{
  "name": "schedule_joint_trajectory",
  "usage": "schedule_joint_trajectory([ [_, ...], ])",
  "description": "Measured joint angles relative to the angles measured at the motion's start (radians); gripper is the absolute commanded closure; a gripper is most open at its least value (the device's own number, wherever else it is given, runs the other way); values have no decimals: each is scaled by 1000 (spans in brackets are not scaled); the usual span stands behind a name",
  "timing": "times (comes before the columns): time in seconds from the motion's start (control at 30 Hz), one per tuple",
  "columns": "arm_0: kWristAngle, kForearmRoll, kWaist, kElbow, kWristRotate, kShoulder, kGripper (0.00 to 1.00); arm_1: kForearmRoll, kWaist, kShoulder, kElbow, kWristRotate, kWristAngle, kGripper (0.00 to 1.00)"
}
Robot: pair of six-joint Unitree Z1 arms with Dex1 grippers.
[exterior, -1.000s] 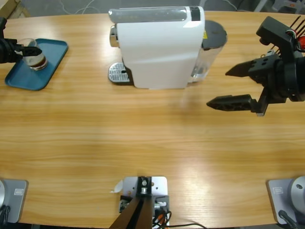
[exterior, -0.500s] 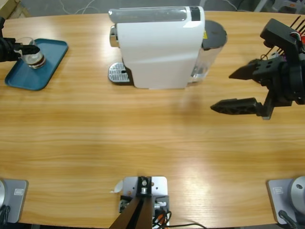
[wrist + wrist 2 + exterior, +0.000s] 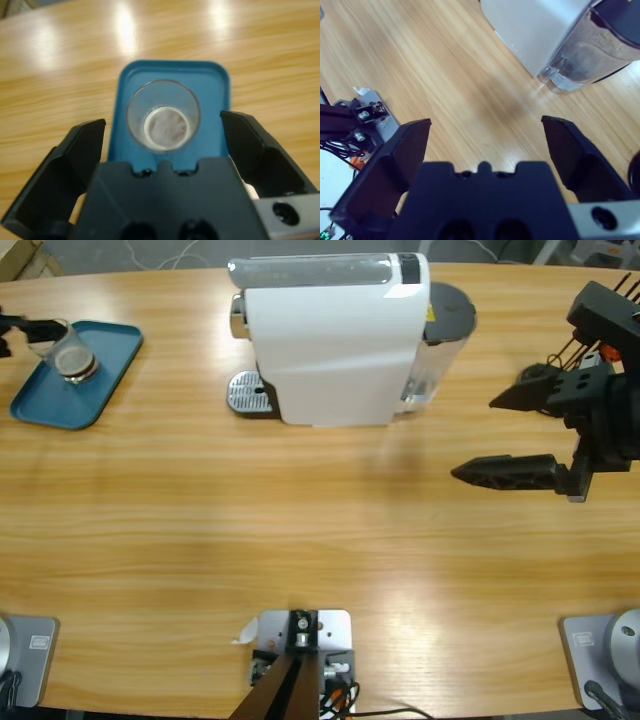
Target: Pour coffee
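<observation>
A white coffee machine stands at the middle of the bench's far edge, its round metal drip grate at its left foot and a clear water tank with a grey lid on its right. A blue tray lies near the far left corner.

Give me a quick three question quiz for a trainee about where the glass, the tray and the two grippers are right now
1. True or false: the glass tumbler stands on the blue tray.
2. The left gripper is: A) shut on the tumbler, B) open with the tumbler between its jaws, untouched, C) out of view.
3. Fill in: the right gripper hangs open near the white ____.

Key: 1 true. 2 B. 3 coffee machine.
</observation>
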Motion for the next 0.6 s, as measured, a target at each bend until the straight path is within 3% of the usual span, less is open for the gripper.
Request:
schedule_joint_trajectory([
  [0.2, -2, 277, -21, -13, 0, -254, 4, 0, 11, -42, 0, 0, -7, 0],
  [0.43, -3, 563, -264, -37, -9, -537, 4, 0, 57, -103, 1, 0, -70, 0],
  [0.6, -10, 658, -351, -39, -30, -632, 4, -18, 63, -110, 4, 0, -103, 0],
])
